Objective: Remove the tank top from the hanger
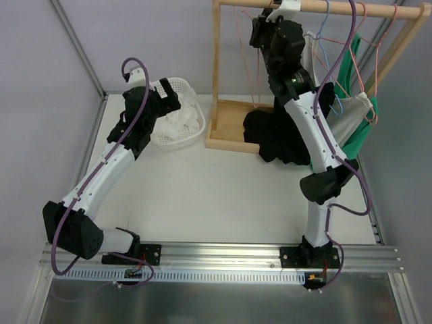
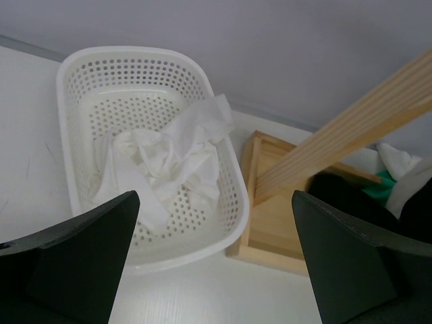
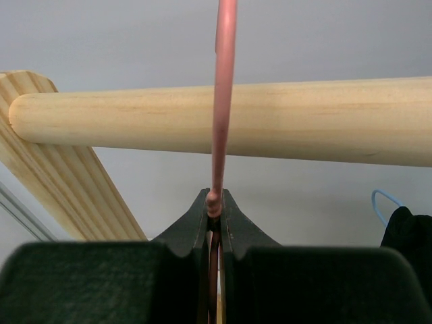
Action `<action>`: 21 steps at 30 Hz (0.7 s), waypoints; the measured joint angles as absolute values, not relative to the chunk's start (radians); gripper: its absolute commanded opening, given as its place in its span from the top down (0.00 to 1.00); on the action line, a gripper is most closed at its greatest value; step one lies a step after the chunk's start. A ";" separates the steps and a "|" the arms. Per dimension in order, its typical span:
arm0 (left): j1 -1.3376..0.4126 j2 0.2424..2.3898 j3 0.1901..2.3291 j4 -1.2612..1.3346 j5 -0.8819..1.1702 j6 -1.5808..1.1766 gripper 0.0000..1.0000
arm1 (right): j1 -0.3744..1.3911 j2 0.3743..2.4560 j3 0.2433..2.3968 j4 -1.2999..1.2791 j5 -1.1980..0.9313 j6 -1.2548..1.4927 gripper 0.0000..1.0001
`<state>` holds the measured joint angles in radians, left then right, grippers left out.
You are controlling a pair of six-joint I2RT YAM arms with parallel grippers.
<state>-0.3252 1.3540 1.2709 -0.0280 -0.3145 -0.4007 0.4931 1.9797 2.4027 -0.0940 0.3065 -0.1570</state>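
A white tank top point(image 2: 162, 158) lies crumpled in the white perforated basket point(image 2: 81, 74), also seen from above point(image 1: 183, 123). My left gripper point(image 2: 216, 270) hovers open high above the basket, with nothing between its black fingers point(image 2: 74, 263). The right gripper point(image 3: 214, 202) is raised to the wooden rail point(image 3: 304, 121) and is shut on the neck of a thin pink hanger point(image 3: 225, 81) whose hook goes over the rail. From above, this hanger point(image 1: 255, 67) hangs bare beside the right gripper point(image 1: 258, 30).
The wooden rack's base tray point(image 1: 226, 125) stands right of the basket, with a black garment heap point(image 1: 277, 138) on it. Further right on the rail hang blue and pink hangers point(image 1: 324, 34) carrying green and white garments point(image 1: 358, 111). A slanted rack post point(image 2: 351, 135) is close to the left gripper.
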 measured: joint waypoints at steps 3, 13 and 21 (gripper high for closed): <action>-0.362 1.319 1.246 -0.035 -0.315 -0.394 0.01 | 0.493 1.988 2.403 -0.088 0.308 -0.145 1.00; -0.400 1.267 1.211 -0.051 -0.316 -0.349 0.01 | 0.495 2.012 2.403 -0.086 0.306 -0.100 0.98; -0.400 1.247 1.211 -0.051 -0.317 -0.321 0.01 | 0.498 2.012 2.403 -0.086 0.307 -0.090 0.69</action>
<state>-0.4004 1.2472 1.2106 -0.0509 -0.3168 -0.3210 0.4984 2.0117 2.4031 -0.0860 0.3073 -0.0898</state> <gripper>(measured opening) 0.990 0.235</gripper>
